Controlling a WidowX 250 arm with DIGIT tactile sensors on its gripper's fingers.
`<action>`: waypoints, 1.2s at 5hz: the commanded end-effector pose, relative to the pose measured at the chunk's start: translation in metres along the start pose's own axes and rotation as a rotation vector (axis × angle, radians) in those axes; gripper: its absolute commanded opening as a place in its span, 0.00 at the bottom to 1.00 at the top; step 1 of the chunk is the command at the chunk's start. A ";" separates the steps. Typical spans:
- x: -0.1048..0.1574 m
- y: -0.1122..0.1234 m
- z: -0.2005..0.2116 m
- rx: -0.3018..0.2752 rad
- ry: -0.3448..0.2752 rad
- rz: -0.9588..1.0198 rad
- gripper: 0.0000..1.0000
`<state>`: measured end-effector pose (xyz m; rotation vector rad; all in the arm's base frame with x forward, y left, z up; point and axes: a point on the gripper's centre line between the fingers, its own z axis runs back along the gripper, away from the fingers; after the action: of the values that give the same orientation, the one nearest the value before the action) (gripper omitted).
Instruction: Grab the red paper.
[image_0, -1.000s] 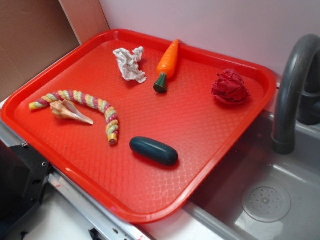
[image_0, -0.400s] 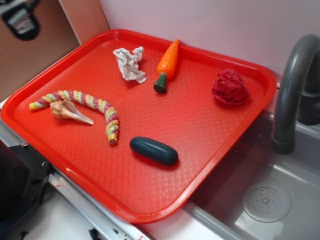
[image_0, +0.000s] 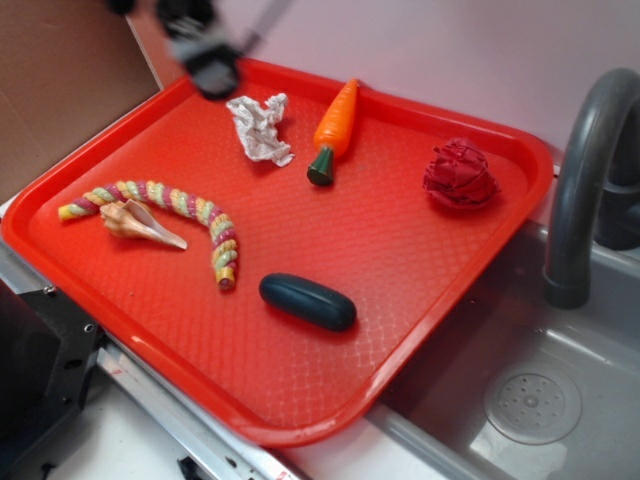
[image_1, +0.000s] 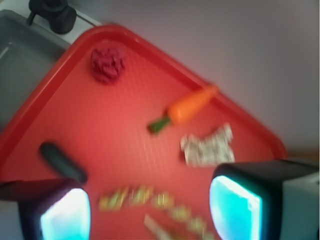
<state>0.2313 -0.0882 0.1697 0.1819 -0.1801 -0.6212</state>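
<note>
above the tray's (image_0: 90, 270) far left corner, the claw (image_0: 205, 60) has swung into sight, blurred with speed; a second ago it was nowhere over the tray. its pads (image_1: 65, 212) stand wide apart with nothing between them. the red paper (image_0: 459, 174) sits untouched near the tray's far right corner, well apart from the claw, beyond the white paper wad (image_0: 260, 127) and carrot (image_0: 334, 125). the approach looks only begun.

A pale pinkish wall (image_0: 450, 50) runs behind the scene. A brown cardboard panel (image_0: 60, 80) leans at one side; a grey sink (image_0: 520, 400) with a dark curved faucet (image_0: 585, 180) sits opposite.
</note>
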 end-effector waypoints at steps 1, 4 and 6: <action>0.062 -0.007 -0.038 0.026 -0.038 -0.126 1.00; 0.108 -0.022 -0.095 -0.039 0.023 -0.233 1.00; 0.114 -0.029 -0.115 -0.137 0.051 -0.268 1.00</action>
<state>0.3266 -0.1573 0.0451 0.0889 0.0070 -0.8883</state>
